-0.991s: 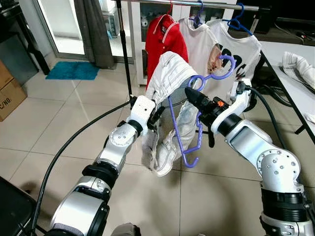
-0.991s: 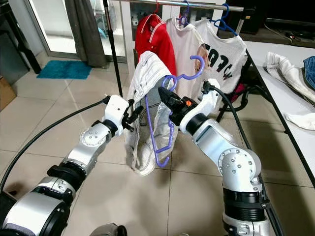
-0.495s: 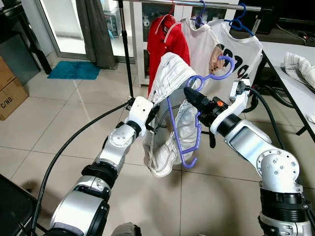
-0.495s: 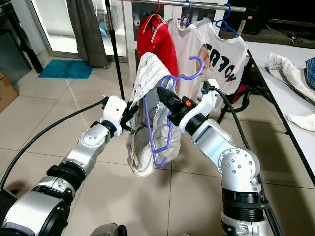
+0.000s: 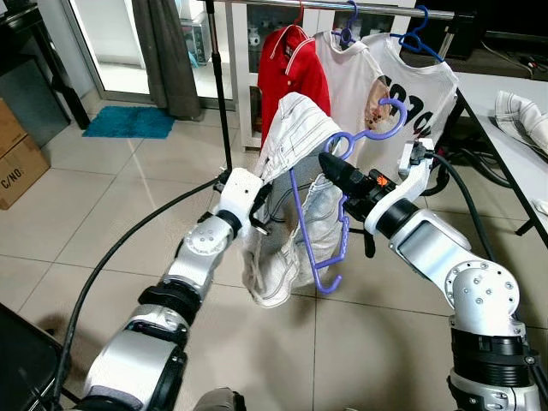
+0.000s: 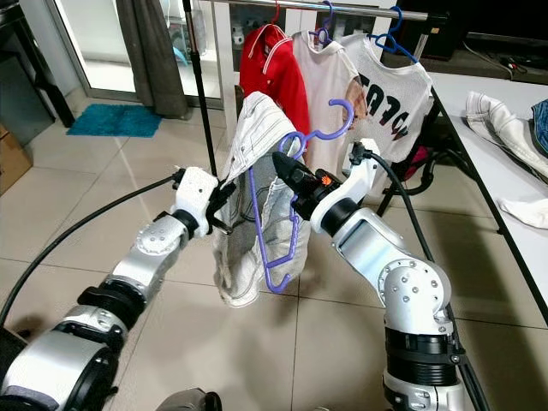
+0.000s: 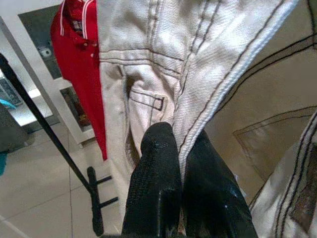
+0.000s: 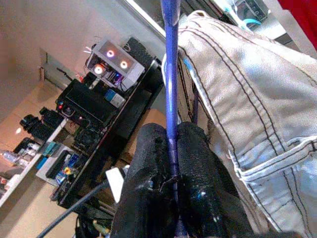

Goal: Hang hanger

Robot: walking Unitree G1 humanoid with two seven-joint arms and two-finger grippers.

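**A:** Status on the grippers?

**B:** I see the right gripper (image 8: 171, 163) clamped on the purple hanger (image 5: 321, 218), fingers pressed together around its thin bar. Left gripper (image 7: 173, 173) is pinched on a seam of the white trousers (image 5: 291, 184), fingers together with the cloth edge between them.

**A:** Where's the hanger sitting?

**B:** Held up in front of me, between both arms, well above the tiled floor (image 5: 120, 214). Trousers are held behind it and hang down on my left side of it. Its hook (image 5: 390, 116) points up, free, below the rail.

**A:** And behind that?

**B:** Clothes rail (image 5: 342, 8) further back, with a red polo shirt (image 5: 287, 77) and two white printed T-shirts (image 5: 402, 86) on blue hangers. White table (image 5: 514, 137) on my right with folded cloth on it. Teal mat (image 5: 128, 122) far left by the doorway.
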